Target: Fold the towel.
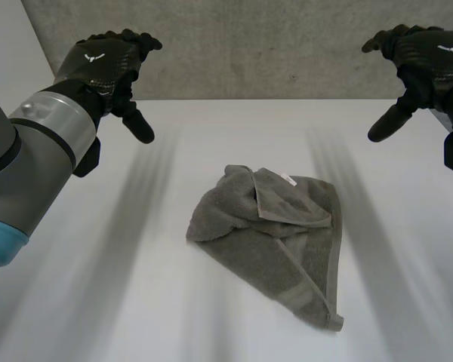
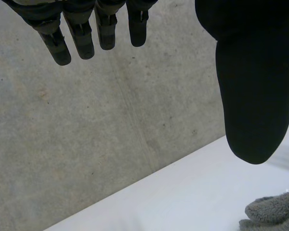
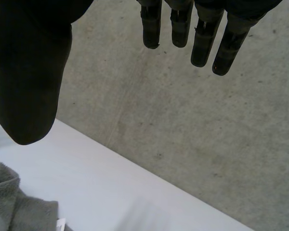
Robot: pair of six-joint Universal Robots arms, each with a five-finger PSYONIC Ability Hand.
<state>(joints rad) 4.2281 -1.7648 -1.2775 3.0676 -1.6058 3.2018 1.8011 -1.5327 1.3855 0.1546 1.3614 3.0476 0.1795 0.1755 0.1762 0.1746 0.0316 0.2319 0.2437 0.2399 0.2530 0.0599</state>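
A: Where is the towel found?
B: Crumpled on the surface, untouched. The left hand and right hand are held either side of it, fingers spread, nothing gripped.
A: What is risked?
B: Bunched layers might be pinched instead of a corner, so the fold could be skewed. No obstacle is seen near the towel; a wall is seen beyond it.

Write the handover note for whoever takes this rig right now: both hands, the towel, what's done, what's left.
Left hand: open, empty, raised over the table's far left side.
Right hand: open, empty, raised over the far right side.
Towel: grey, lying rumpled in the middle of the white table, between the hands, touched by neither. One flap is turned over, with a small white label showing.
Done: no tidy fold yet, the towel is only loosely bunched.
Left: probably spread it flat, then fold it.
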